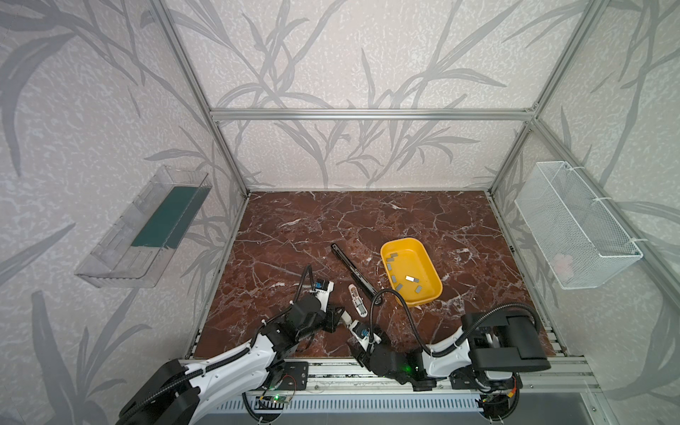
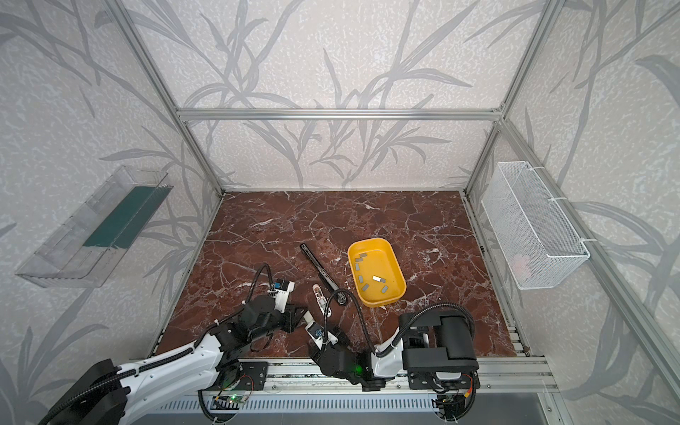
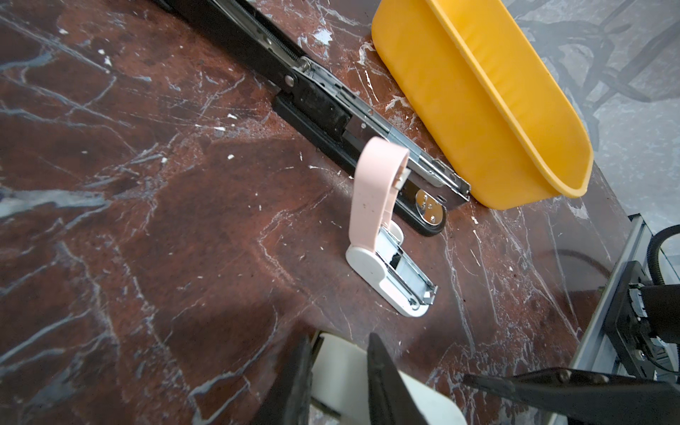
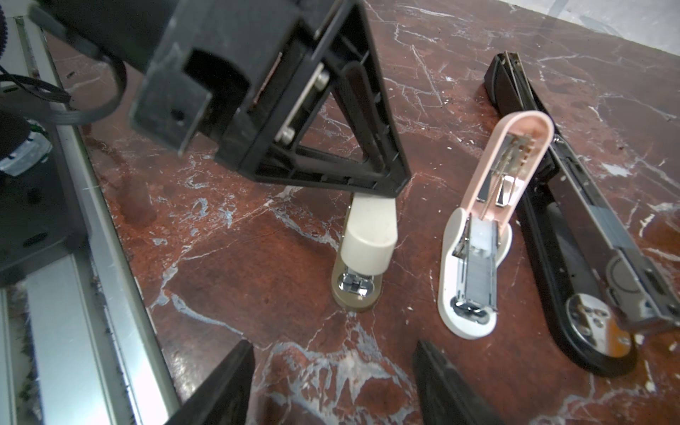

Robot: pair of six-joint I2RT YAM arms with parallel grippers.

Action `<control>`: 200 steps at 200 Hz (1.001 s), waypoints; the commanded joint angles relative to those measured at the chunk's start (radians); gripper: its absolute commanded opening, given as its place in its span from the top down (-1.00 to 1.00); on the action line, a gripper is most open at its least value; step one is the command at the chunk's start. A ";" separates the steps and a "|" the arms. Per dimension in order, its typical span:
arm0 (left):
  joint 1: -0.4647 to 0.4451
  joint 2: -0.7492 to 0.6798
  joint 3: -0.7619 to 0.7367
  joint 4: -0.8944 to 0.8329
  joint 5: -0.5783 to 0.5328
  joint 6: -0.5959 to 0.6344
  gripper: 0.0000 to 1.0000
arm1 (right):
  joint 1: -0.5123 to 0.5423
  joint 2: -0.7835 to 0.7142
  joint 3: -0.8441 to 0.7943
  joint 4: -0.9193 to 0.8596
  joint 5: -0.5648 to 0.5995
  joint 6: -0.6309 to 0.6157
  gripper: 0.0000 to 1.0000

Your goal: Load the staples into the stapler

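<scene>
Cream mini stapler (image 4: 369, 239), found clamped in the left gripper (image 3: 339, 344) and braced on the marble tabletop (image 1: 368, 220), lid seemingly unopened; right gripper (image 4: 333, 349) was held wide and empty nearby; staples (image 1: 409, 278) were seen lying in the yellow tray (image 1: 400, 240); lid-lifting, then strip-fetching, was judged due.

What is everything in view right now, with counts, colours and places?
table: one, red-brown marble, under everything
tray: one, yellow, right of centre
staples: about ten, grey, loose in the tray
long stapler: one, black, open flat, left of the tray
mini stapler: one, pink and white, lid up, beside the long stapler's near end
small stapler: one, cream, tan base, front centre
bin: one, clear, left wall, green sheet inside
basket: one, white mesh, right wall
left gripper: one, black, shut on the small stapler
right gripper: one, black, open, empty
</scene>
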 commanded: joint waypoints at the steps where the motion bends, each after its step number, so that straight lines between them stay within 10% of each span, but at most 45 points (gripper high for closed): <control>1: -0.006 -0.007 -0.015 -0.023 -0.011 -0.001 0.44 | 0.005 -0.073 -0.025 0.016 0.007 -0.014 -0.19; 37: -0.007 -0.011 -0.016 -0.025 -0.010 -0.003 0.44 | -0.021 -0.153 0.006 -0.099 0.027 -0.004 0.46; 200: -0.012 -0.015 -0.017 -0.025 -0.012 0.000 0.44 | -0.152 -0.002 0.166 -0.192 -0.055 0.021 0.55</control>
